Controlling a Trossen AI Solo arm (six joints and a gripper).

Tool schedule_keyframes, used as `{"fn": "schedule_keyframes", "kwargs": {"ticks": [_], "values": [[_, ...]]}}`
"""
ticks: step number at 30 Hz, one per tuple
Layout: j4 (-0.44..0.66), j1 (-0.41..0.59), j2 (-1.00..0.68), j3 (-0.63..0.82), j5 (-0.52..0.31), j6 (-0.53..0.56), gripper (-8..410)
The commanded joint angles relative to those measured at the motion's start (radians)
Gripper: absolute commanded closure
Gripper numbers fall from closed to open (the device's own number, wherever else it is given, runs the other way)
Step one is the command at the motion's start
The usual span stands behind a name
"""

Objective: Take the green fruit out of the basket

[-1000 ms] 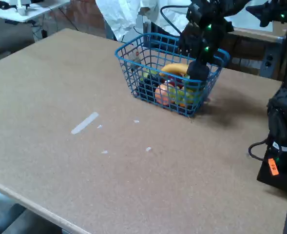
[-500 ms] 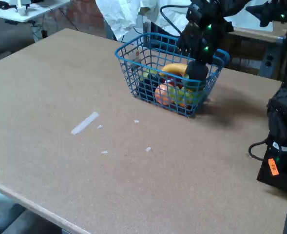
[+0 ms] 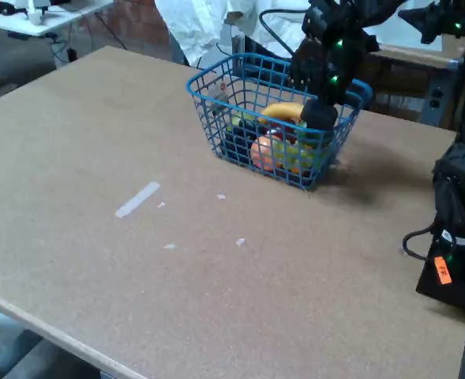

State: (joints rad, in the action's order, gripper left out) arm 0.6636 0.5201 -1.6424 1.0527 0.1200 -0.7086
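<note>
Here, gripper [image 3: 320, 117] inside basket [image 3: 216, 93].
Jaw opening cannot be determined; its dark tip sits among the fruit beside the banana [image 3: 283, 111].

Blue wire-mesh basket [image 3: 216, 134], matt fibreboard table [image 3: 137, 260], black claw [image 3: 320, 115]

In the fixed view the single black arm [image 3: 339, 31] comes in from the far right, its upper links crossing the top edge of the picture, and bends steeply downward. Small green lights glow along its wrist section. The hand [image 3: 319, 114] hangs at the low end of the arm, pointing down and a little toward the near side, seen as a dark rounded mass. Its fingers cannot be told apart from this angle, so whether they are spread or closed cannot be made out.
</note>
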Motion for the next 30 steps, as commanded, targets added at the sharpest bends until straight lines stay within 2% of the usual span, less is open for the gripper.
{"fn": "schedule_keyframes", "kwargs": {"ticks": [1,8,15,22,30], "values": [[0.002,0.000,-0.001,0.000,0.005,-0.008,114],[0.000,0.000,-0.001,0.000,0.005,0.003,202],[0.002,0.000,-0.001,0.000,0.005,0.033,261],[0.005,0.000,-0.001,0.000,0.005,0.043,297],[-0.003,0.002,0.002,0.004,-0.027,0.044,300]]}}
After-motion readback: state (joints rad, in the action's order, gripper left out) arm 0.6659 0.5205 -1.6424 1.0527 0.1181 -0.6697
